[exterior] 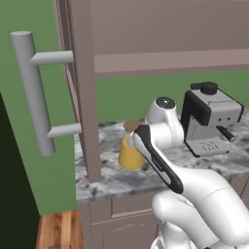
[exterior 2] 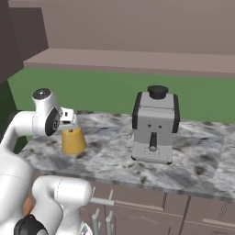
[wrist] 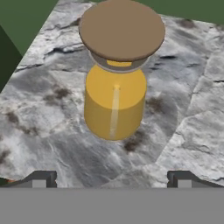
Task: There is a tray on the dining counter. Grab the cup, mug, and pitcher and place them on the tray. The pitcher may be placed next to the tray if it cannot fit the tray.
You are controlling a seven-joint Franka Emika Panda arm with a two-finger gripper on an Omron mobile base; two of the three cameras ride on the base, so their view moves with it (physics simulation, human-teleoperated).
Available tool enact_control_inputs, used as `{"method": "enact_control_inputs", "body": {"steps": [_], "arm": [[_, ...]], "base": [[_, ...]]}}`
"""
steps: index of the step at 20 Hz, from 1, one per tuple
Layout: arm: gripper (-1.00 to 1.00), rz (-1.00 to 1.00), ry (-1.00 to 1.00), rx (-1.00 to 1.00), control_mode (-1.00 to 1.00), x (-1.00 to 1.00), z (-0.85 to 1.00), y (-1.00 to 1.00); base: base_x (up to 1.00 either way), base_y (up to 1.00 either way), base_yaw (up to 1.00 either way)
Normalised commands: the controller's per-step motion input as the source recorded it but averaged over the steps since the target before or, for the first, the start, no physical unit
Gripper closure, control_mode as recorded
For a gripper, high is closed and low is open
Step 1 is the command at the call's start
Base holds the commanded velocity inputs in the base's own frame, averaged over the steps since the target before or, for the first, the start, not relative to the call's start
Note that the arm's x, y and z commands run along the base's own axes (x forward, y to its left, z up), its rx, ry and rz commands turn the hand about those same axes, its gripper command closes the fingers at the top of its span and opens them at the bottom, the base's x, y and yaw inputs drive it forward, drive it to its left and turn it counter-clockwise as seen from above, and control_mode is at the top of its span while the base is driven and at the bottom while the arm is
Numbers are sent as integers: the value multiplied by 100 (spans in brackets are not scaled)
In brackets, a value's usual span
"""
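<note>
The pitcher (wrist: 114, 105) is a clear glass carafe of orange-yellow liquid with a round brown cork lid (wrist: 121, 28). It stands upright on a grey-veined marble counter (wrist: 43, 113). My gripper (wrist: 111, 177) hangs open just above and before it, with nothing between its fingertips (wrist: 41, 178). From the base cameras the pitcher (exterior: 129, 156) (exterior 2: 73, 140) sits near the counter's left end, partly covered by my white wrist. The tray, cup and mug are out of view.
A grey and black coffee machine (exterior 2: 154, 126) (exterior: 210, 124) stands on the counter right of the pitcher. An open cabinet door (exterior: 82, 87) with a long grey bar handle (exterior: 31, 92) stands close on the pitcher's left. A shelf runs overhead.
</note>
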Motion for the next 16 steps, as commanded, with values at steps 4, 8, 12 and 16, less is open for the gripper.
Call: {"method": "enact_control_inputs", "body": {"steps": [4, 8, 12, 16], "arm": [[-100, 1, 0, 0, -100, 15, -9, 0], [-100, 1, 1, 0, -100, 13, -7, 1], [-100, 0, 2, 0, -100, 20, -8, 4], [-100, 0, 4, 0, -100, 22, -8, 5]], "base": [[0, 0, 0], [0, 0, 0], [0, 0, 0], [0, 0, 0]]}}
